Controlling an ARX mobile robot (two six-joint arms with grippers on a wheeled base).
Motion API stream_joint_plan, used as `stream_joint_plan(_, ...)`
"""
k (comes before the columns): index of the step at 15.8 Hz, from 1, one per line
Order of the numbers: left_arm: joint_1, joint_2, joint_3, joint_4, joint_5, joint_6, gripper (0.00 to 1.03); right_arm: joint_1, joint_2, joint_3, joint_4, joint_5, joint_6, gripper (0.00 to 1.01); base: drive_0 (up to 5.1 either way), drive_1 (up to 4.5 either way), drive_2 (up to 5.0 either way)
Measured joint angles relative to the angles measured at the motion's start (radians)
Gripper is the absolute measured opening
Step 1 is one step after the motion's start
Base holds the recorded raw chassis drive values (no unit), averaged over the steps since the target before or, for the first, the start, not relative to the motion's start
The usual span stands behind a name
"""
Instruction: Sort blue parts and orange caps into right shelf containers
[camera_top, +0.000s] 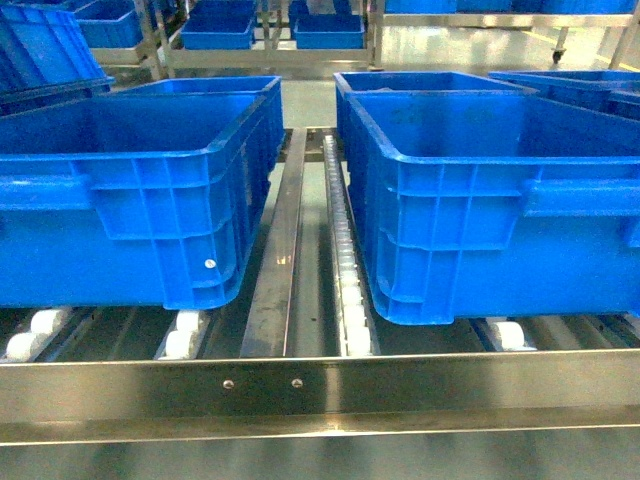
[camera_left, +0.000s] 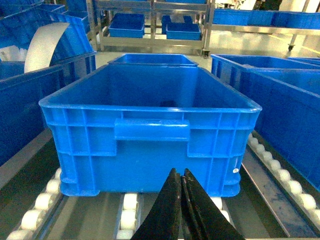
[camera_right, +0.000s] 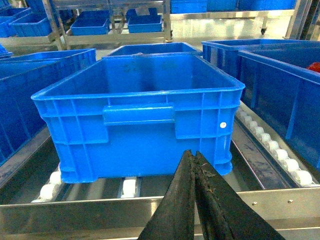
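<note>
- We hold both arms short of the shelf (camera_top: 320, 385). The left gripper (camera_left: 182, 184) has its fingers pressed together on nothing, and the right gripper (camera_right: 194, 165) likewise.
- We see no blue parts or orange caps in any view, so there is nothing to sort yet; a small red-orange patch in a far-right crate (camera_right: 314, 67) is too cropped to name.
- The right shelf containers (camera_top: 500, 200) sit on white rollers (camera_top: 350, 290), so we judge a hard bump against a rim could roll a crate back.
- The left crate (camera_top: 130, 190) looks the same, so we risk dropping into the wrong one.
- More steel racks with blue bins (camera_top: 218, 35) stand behind, on a pale glossy floor.
</note>
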Motion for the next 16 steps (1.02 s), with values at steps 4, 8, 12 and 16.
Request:
stream_joint_plan(4, 0.0, -0.06, -0.022, -0.045, 0.0, 0.0, 0.02, 0.0, -0.065, 0.0, -0.061, 0.0, 0.0, 0.02, 0.0, 0.0, 0.0)
stream_joint_plan(8, 0.0, -0.102, -0.043, -0.04, 0.0, 0.0, 0.02, 0.0, -0.118, 0.0, -0.113, 0.0, 0.0, 0.02, 0.0, 0.0, 0.0)
stream_joint_plan(12, 0.0, -0.12, -0.063, -0.051, 0.001, 0.0, 0.02, 0.0, -0.153, 0.0, -0.144, 0.0, 0.0, 0.02, 0.0, 0.0, 0.0)
stream_joint_plan(16, 0.0, -0.254, -0.063, -0.164, 0.0, 0.0, 0.02, 0.0, -0.245, 0.0, -0.234, 0.0, 0.0, 0.02, 0.0, 0.0, 0.0)
